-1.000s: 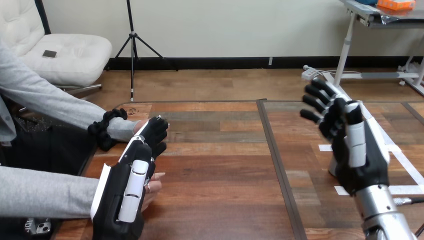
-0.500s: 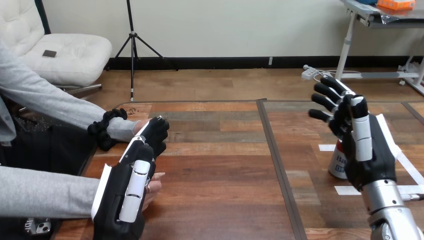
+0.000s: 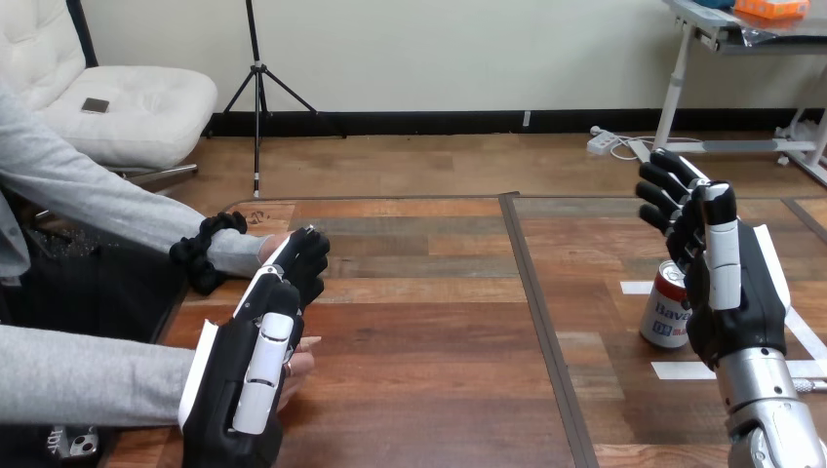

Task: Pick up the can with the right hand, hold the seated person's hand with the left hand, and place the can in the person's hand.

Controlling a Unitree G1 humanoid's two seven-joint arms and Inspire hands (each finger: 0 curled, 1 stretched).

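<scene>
Can (image 3: 666, 310) upright on table (image 3: 429, 322), right hand (image 3: 736, 297) just beside it, fingers spread, holding nothing. Left hand (image 3: 255, 363) overlaps the person's hand (image 3: 302, 361); its grip cannot be told.

Red-and-white can (image 3: 666, 308) upright on the table (image 3: 429, 322), right side.

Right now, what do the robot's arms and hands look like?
The left robot hand is black and chunky, with white shells on its back. The right robot hand matches it, and its fingers are jointed in black and white. It sits on a round, shiny silver forearm.
</scene>
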